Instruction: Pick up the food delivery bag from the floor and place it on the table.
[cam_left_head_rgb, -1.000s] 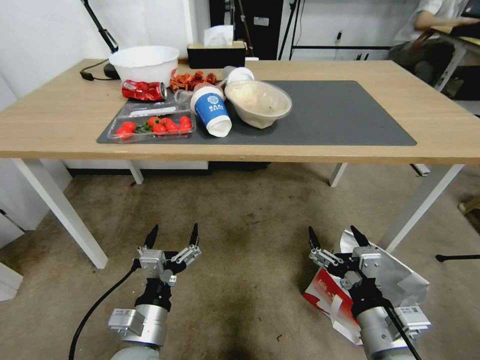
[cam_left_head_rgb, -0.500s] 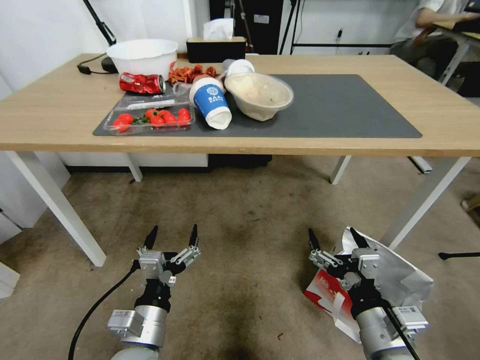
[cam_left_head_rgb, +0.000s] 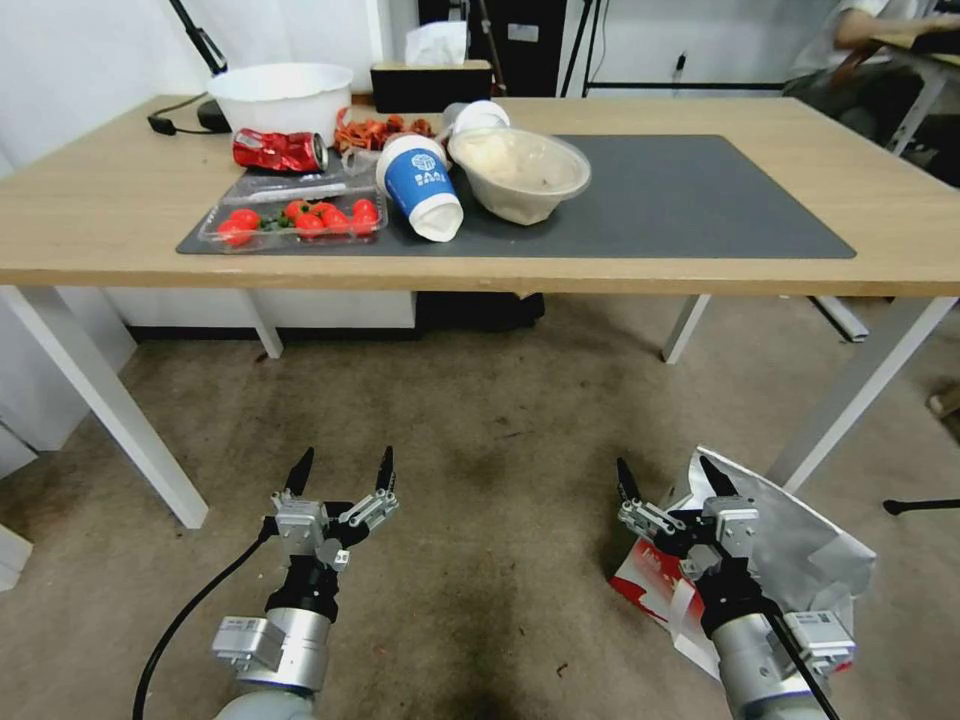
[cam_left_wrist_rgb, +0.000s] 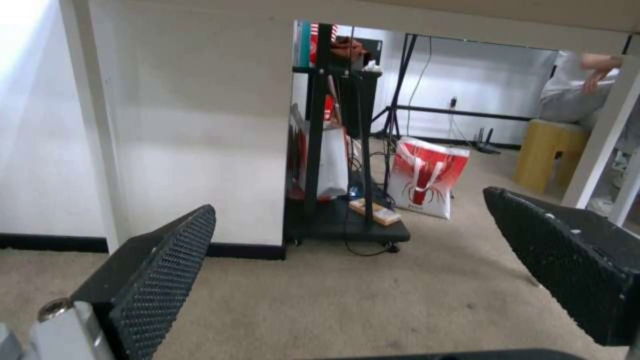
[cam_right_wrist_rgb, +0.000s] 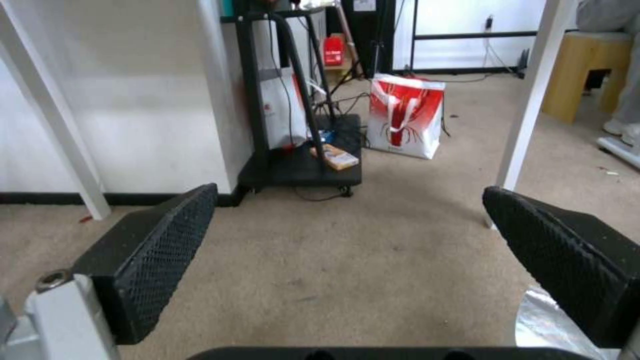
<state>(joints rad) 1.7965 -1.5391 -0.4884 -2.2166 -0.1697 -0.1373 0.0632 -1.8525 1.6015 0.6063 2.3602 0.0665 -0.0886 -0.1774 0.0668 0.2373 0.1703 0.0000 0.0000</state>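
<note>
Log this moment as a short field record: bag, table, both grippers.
bag: food delivery bag lying on the floor, foil lining showing, under the right arm
table: table carrying cup, bowls, can, tomato tray on the left of the mat; right of the mat bare
left gripper: left gripper open, above carpet, holding nothing
right gripper: right gripper open, over the bag's left edge, holding nothing

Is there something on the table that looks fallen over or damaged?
Yes. A blue paper cup lies on its side on the dark mat, and a crushed red can lies tipped beside the white bowl.
</note>
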